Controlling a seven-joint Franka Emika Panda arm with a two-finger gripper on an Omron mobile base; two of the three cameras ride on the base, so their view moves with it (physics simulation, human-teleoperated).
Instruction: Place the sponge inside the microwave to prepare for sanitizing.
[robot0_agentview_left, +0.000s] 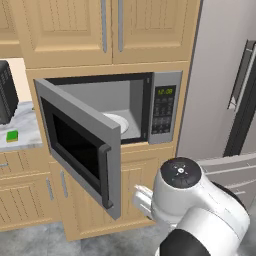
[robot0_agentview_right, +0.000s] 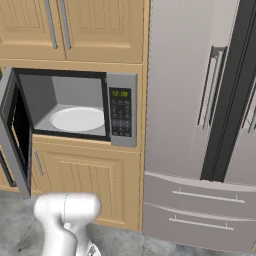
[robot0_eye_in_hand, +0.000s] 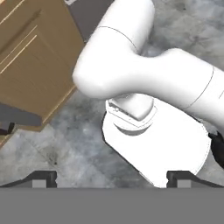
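Hand view, end effector (robot0_eye_in_hand: 111, 178) spread wide, grasping nothing, touching nothing, pointed down at grey floor (robot0_eye_in_hand: 52, 144).

Sponge (robot0_agentview_left: 12, 135): bright green. Microwave (robot0_agentview_left: 162, 107): grey steel, black door window, green digits, white plate (robot0_agentview_right: 77, 119). Cabinets (robot0_agentview_left: 65, 30): light wood. Counter (robot0_agentview_left: 25, 131): grey-white marbled.

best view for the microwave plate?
Right base view: it looks straight into the open microwave, so the whole white plate shows. In the left base view the open door hides most of the plate. The hand view faces the floor and cabinet base.
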